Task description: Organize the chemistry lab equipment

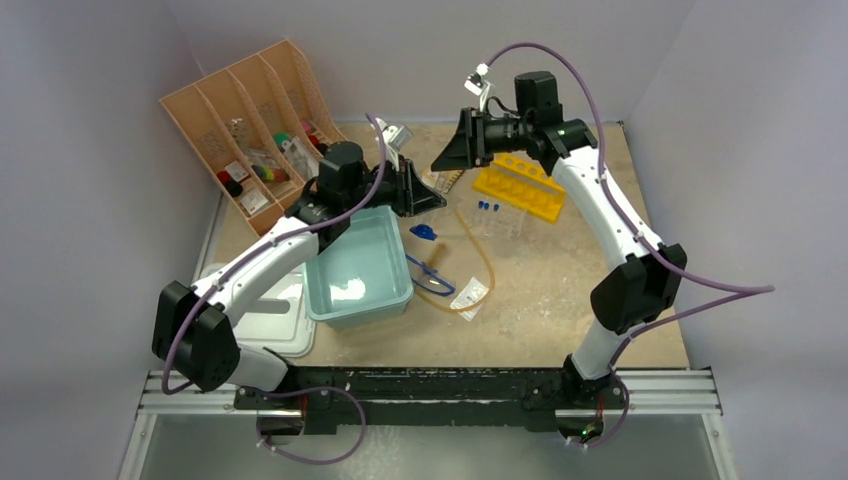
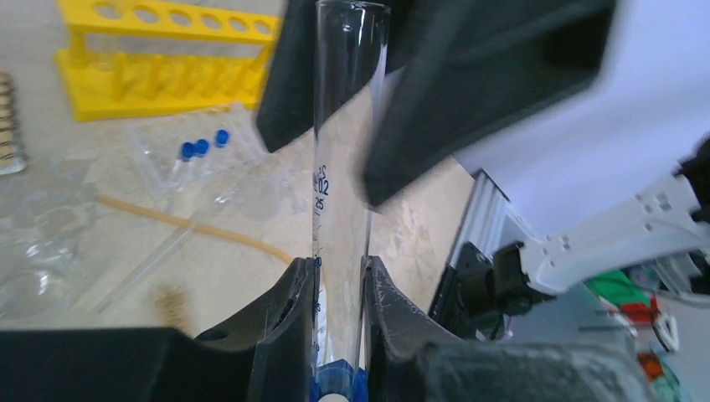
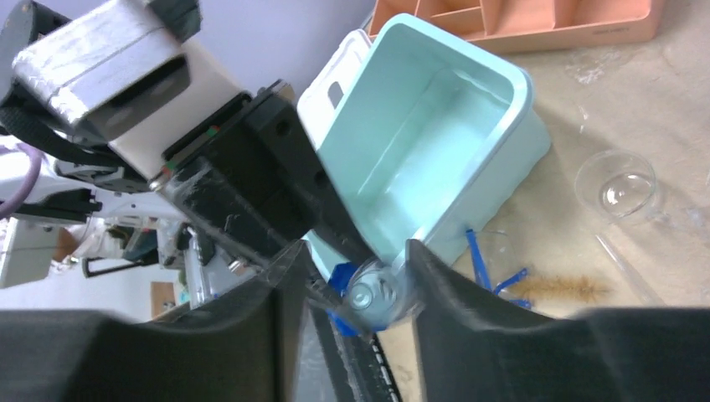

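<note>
2 grippers meet above the table, so which one do we say has the clear cylinder (image 2: 343,167)?

We give it to the left gripper (image 2: 339,272). Its jaws pinch the glass just above the cylinder's blue hexagonal foot, and the tube touches both pads.

And the right gripper (image 3: 353,251)?

Its jaws are spread around the cylinder's open end. In the right wrist view we see the mouth lying close against 1 finger, with a gap on the other side, so we do not call it clamped.

Where do we place the cylinder in the top view?

Off the table, between the 2 grippers, at about 1 o'clock from the pale teal tub (image 1: 365,308). We cannot make out the glass itself from up there.

What do we list around it?

The yellow rack (image 1: 518,187) stands at 4 o'clock from the right gripper. 3 blue-capped test tubes (image 1: 487,207) stand upright just beside the rack, at its 7 o'clock.

And nearer the tub?

The amber tubing (image 1: 489,262) curves over the table at 3 o'clock from the tub, and the blue-rimmed goggles (image 1: 432,275) lie between tub and tubing. Of the brush (image 3: 569,289) we see only the bristles in the wrist views, near the tubing.

The peach organiser (image 1: 215,110)?

At 10 o'clock from the tub, in the far left corner.
</note>
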{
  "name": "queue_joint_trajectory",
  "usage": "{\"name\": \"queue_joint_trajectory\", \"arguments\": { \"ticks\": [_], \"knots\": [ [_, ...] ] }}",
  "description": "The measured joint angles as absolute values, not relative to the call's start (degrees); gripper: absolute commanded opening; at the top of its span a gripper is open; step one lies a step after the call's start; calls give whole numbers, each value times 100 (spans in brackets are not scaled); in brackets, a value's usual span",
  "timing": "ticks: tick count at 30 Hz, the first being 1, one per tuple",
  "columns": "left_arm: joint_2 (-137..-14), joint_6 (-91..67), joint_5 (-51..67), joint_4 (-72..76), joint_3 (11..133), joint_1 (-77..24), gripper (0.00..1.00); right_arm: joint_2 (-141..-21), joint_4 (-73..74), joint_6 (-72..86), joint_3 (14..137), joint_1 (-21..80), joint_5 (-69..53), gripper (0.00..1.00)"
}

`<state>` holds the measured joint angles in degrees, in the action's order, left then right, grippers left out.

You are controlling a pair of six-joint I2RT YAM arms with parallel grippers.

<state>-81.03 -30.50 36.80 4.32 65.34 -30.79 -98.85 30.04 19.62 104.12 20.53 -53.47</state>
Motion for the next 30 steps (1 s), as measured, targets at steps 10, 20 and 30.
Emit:
{"name": "queue_joint_trajectory", "arguments": {
  "ticks": [10, 20, 30],
  "knots": [
    [-7979, -3072, 1747, -1345, 6648, -2950, 0, -9618, 2051, 2989, 9743, 1678, -4010, 78],
    [-6818, -3935, -1070, -3468, 6434, -2926, 0, -9080, 1411, 3253, 9277, 1612, -3096, 74],
    [-7601, -4143, -1229, -3671, 5765, -2884, 0, -9098, 1385, 3476, 8910, 1619, -2947, 71]
  ]
}}
